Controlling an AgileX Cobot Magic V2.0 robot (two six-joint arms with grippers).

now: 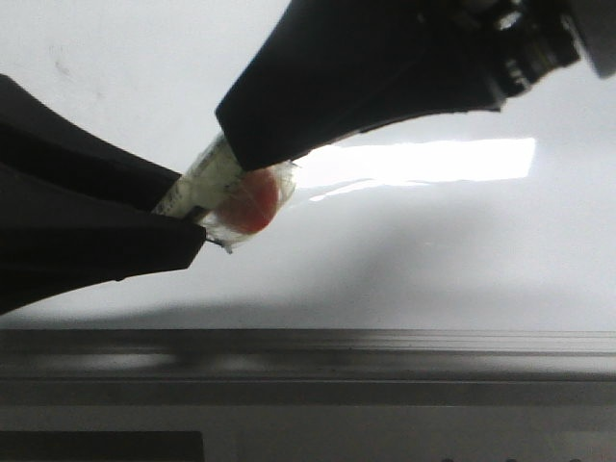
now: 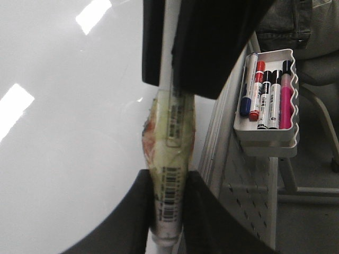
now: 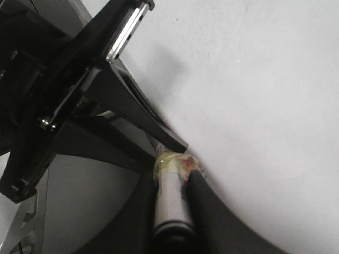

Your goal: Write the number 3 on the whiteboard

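White board [image 1: 433, 250] blank, no 3 drawn yet, both grippers' fingers [image 2: 132, 222] clenched on the taped marker [image 2: 170, 159].

Both grippers clamp a taped marker [image 2: 170, 159] (barcoded).

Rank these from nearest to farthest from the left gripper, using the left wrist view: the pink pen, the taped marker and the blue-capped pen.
1. Taped marker: clamped between the fingers of the left gripper, so touching it.
2. Blue-capped pen: off the board, at the end of the tray closest to the marker.
3. Pink pen: at the opposite end of the same tray.
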